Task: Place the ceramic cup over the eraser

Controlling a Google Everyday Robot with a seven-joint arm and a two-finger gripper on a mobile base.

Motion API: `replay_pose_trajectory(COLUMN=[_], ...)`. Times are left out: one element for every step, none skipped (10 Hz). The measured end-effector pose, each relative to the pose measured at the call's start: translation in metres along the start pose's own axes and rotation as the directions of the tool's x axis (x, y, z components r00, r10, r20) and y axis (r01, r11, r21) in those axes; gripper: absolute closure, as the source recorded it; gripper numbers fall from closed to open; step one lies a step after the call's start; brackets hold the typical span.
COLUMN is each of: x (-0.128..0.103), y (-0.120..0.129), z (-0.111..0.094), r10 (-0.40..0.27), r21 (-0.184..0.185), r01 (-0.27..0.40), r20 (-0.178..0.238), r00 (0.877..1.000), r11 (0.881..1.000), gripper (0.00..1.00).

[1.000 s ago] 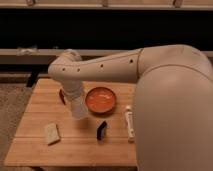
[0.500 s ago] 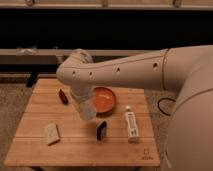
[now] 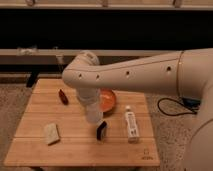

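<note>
The arm reaches in from the right and bends down over the middle of the wooden counter (image 3: 75,150). Its tool (image 3: 92,104) points downward and appears to be gripping the ceramic cup (image 3: 94,116) by its upper part, though the contact itself is hard to make out. The cup hangs upright, just left of and slightly behind the eraser (image 3: 101,131), not over it. The eraser sits near the counter's front centre. An orange bowl (image 3: 109,100) sits just behind the cup, partly hidden by the arm. A white bottle (image 3: 131,125) lies right of the eraser, a beige block (image 3: 51,133) sits at front left, and a small dark red item (image 3: 63,96) lies further back – all apart from the cup
</note>
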Motion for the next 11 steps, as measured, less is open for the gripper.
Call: replay_pose_trajectory(x=[0.008, 0.012, 0.017, 0.023, 0.03, 0.035, 0.038, 0.041, 0.045, 0.048, 0.048], y=[-0.002, -0.004, -0.005, -0.006, -0.007, -0.008, -0.007, -0.004, -0.004, -0.003, 0.001], z=[0.0, 0.0, 0.0, 0.0, -0.001, -0.001, -0.001, 0.0, 0.003, 0.007, 0.019], r10=[0.015, 0.029, 0.039, 0.05, 0.06, 0.067, 0.069, 0.071, 0.074, 0.077, 0.075], r21=[-0.001, 0.0, -0.004, -0.007, -0.01, -0.011, -0.014, -0.019, -0.017, -0.014, -0.013], r01=[-0.015, -0.029, -0.039, -0.05, -0.06, -0.067, -0.07, -0.071, -0.075, -0.078, -0.075], r20=[-0.008, -0.01, -0.013, -0.017, -0.02, -0.024, -0.028, -0.031, -0.038, -0.038, -0.042], r00=[1.0, 1.0, 0.999, 0.999, 0.998, 0.997, 0.997, 0.997, 0.997, 0.996, 0.996], r11=[1.0, 1.0, 0.999, 0.999, 0.998, 0.998, 0.997, 0.997, 0.997, 0.997, 0.997], gripper=[1.0, 1.0, 1.0, 1.0, 1.0, 1.0, 1.0, 1.0, 1.0, 1.0, 0.94])
